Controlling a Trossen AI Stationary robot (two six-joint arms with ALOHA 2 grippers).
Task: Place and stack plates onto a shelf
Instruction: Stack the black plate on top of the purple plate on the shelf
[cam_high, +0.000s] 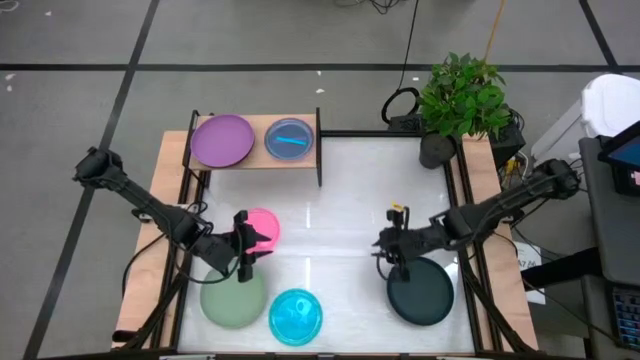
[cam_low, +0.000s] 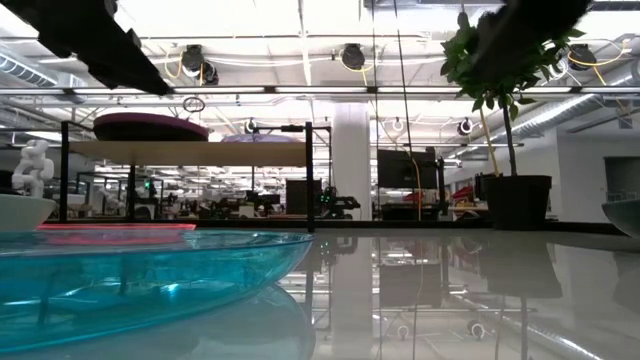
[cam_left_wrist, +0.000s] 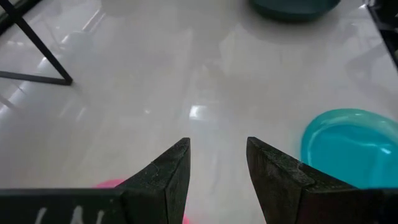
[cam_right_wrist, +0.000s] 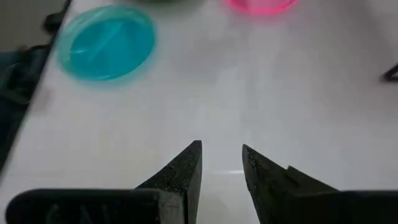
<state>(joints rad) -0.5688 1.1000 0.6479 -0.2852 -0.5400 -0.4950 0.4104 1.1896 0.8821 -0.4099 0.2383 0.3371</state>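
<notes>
On the light-wood shelf at the table's far left rest a purple plate and a cyan plate. A pink plate, a sage-green plate, a second cyan plate and a black plate lie flat on the white table. My left gripper hovers open over the pink plate's near edge. My right gripper is open above bare table, just beyond the black plate's far-left rim.
A potted plant stands at the table's far right corner. The shelf's black posts stand at the far left. The near cyan plate fills the left half of the low view's foreground. Bare white tabletop lies between the two grippers.
</notes>
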